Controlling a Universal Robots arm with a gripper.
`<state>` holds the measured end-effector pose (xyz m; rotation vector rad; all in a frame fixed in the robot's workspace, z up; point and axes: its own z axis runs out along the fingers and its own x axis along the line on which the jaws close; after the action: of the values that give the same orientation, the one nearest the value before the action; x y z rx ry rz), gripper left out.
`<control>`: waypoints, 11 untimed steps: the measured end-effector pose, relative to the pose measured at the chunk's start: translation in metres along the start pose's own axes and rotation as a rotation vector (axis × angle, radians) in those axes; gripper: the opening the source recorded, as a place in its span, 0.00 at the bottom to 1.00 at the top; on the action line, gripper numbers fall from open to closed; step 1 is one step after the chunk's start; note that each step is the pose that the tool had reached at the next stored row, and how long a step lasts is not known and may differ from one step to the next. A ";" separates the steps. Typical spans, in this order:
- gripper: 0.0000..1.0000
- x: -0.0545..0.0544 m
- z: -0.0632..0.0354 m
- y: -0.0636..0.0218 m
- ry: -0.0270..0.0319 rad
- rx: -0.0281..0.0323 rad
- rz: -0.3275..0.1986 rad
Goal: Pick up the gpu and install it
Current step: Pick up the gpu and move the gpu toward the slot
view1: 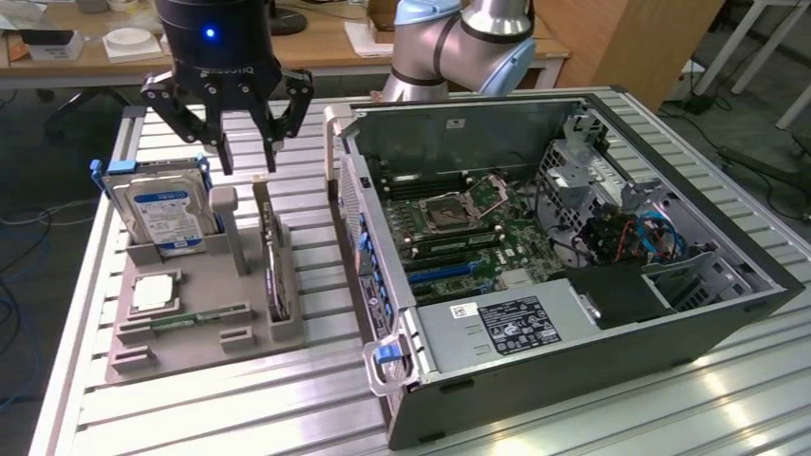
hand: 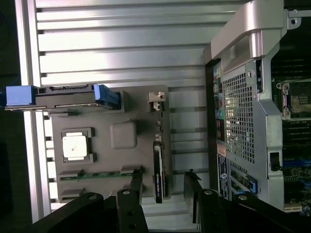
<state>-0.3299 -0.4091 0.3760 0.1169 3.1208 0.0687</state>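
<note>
While my gripper [view1: 249, 167] hangs open and empty, gpu [view1: 273, 271] stands on edge just below, long axis running between the jaws.

The hard drive [view1: 162, 214] is labelled in blue, the tray [view1: 178, 347] is coloured grey, the memory stick [view1: 200, 318] green, and the graphics card [view1: 272, 271] black.

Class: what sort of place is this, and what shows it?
Probably a robotics lab: an open gripper over a tray of computer parts, beside an opened computer case, on a slatted metal bench.
</note>
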 end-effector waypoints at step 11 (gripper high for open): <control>0.47 0.000 0.0057 -0.0101 0.0027 0.0000 0.000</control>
<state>-0.3300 -0.4190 0.3699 0.1173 3.1235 0.0689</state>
